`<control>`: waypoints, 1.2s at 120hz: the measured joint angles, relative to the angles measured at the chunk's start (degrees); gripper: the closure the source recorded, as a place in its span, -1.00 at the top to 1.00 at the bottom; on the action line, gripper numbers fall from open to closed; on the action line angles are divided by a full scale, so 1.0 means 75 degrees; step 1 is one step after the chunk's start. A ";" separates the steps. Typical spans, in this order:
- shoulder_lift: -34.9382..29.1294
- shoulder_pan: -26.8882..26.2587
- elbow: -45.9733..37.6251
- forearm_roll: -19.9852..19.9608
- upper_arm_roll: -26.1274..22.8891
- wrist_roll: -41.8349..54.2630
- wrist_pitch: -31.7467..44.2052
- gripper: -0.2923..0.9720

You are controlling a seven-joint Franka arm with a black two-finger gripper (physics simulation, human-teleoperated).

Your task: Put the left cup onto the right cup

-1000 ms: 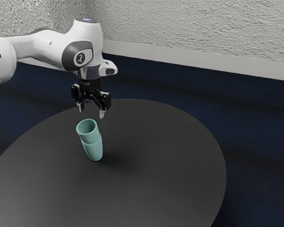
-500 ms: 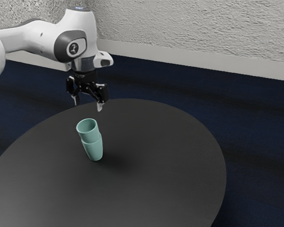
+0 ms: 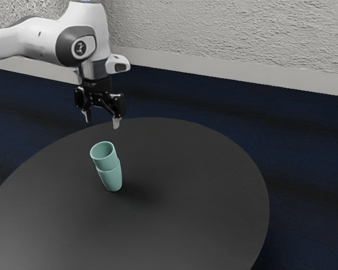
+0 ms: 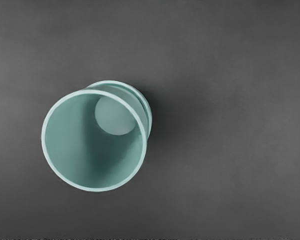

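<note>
- Since a second ago your gripper (image 3: 101,120) has lifted away from the cups and drifted toward the exterior view's left and the far side of the table. The cups themselves have not shifted.
- Nearest you, the round dark table (image 3: 186,214) spreads across the lower part of the exterior view, its surface bare around the stack.
- On the table's left half in the exterior view stands the lower cup (image 3: 111,176), pale green, with its base on the tabletop.
- The upper cup (image 3: 103,152) sits nested inside it — the two make one stack, with the upper rim standing clear above the lower rim.
- The stack leans, its open mouth tipped toward the exterior view's left.
- From your wrist camera you look straight down into the upper cup (image 4: 90,145). The lower cup's rim (image 4: 141,101) peeks out as a thin crescent behind it, and dark table (image 4: 240,150) lies all around.
- Above and a little beyond the stack hangs the gripper, well apart from both cups. Its fingers (image 3: 116,120) are spread and point down with nothing between them.
- The white arm (image 3: 39,42) reaches in from the exterior view's upper left.
- Past the table lies dark blue floor (image 3: 281,124), then a pale baseboard (image 3: 242,70) under a rough grey wall (image 3: 242,28).
</note>
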 joint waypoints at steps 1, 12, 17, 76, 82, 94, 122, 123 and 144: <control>-0.0006 -0.0017 0.0000 -0.0009 0.0016 0.0002 -0.0007 0.54; -0.0047 -0.0167 0.0009 -0.0098 0.0179 0.0022 -0.0080 0.54; -0.0050 -0.0177 0.0044 -0.0123 0.0206 0.0030 -0.0124 0.54; -0.0065 -0.0245 0.0352 -0.0214 0.0231 0.0140 -0.0544 0.54; -0.0065 -0.0262 0.0387 -0.0217 0.0237 0.0148 -0.0580 0.54; -0.0065 -0.0328 0.0424 -0.0221 0.0277 0.0161 -0.0636 0.54; -0.0074 -0.0414 0.0467 -0.0254 0.0371 0.0187 -0.0714 0.54; -0.0075 -0.0414 0.0469 -0.0255 0.0371 0.0188 -0.0716 0.54; -0.0068 -0.0467 0.0521 -0.0266 0.0379 0.0203 -0.0753 0.54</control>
